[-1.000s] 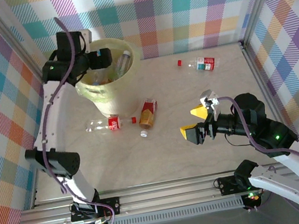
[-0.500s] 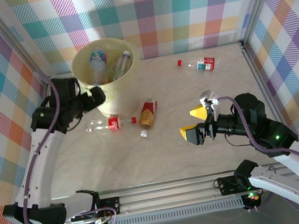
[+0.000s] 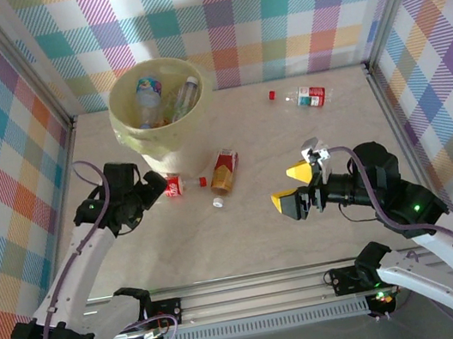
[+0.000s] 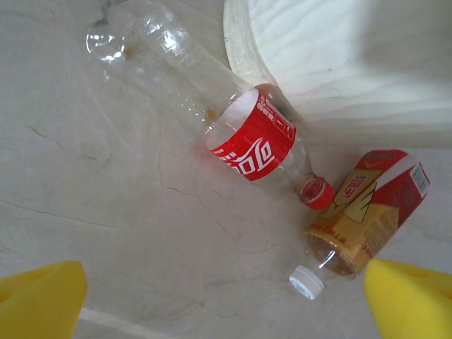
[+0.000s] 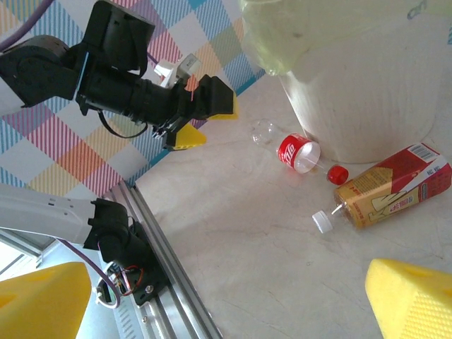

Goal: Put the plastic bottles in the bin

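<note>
Pale beige marble-pattern tabletop (image 3: 291, 141), faint grey veins, matte finish. Pastel plaid fabric walls (image 3: 286, 3) on far, left and right sides; checks in pink, teal, orange, purple, yellow. Silver aluminium frame rail (image 3: 257, 302) along near tabletop edge, second slotted rail just below it. Slim aluminium strip (image 3: 394, 120) along right tabletop edge, at foot of wall. Clear red-labelled plastic bottle with red cap on tabletop near far wall, right of centre.

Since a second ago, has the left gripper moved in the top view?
Yes. From above the bin, the left gripper has swung back toward the table's near edge. It is now open over the red-labelled bottle at the bin's foot.
</note>
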Controlling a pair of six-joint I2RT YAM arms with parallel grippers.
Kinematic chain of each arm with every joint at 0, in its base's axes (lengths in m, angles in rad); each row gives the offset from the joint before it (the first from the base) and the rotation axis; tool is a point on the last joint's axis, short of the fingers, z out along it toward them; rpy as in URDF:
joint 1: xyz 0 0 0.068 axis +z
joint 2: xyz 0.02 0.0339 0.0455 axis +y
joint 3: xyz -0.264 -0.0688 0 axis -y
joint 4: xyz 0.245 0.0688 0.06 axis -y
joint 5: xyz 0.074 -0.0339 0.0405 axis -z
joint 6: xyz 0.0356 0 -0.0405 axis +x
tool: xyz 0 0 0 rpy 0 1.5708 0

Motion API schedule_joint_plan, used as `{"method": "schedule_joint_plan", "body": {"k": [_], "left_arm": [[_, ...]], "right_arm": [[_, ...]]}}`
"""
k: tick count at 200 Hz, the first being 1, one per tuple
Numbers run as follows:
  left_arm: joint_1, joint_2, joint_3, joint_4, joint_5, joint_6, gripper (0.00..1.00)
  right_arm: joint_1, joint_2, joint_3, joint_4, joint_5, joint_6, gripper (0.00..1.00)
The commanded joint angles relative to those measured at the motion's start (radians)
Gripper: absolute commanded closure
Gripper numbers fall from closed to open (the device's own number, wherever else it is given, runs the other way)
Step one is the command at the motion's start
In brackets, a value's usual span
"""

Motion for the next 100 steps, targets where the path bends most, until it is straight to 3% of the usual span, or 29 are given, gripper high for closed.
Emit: {"method": "schedule_joint_plan", "body": {"k": [1, 39, 100], "left_arm": [[0.023, -0.006, -0.057, 0.149, 0.034, -0.149, 0.00], [0.049, 0.039, -0.150, 0.309, 0.094, -0.259, 0.02], [0.106, 0.146, -0.225, 0.504, 0.185, -0.305, 0.08]], "right_arm": [[-0.003, -0.015, -0.013, 0.039, -0.015, 0.015, 0.00], [-0.003, -0.017, -0.019, 0.040, -0.014, 0.016, 0.00], [-0.002, -0.005, -0.025, 0.046, -0.015, 0.013, 0.00]]}}
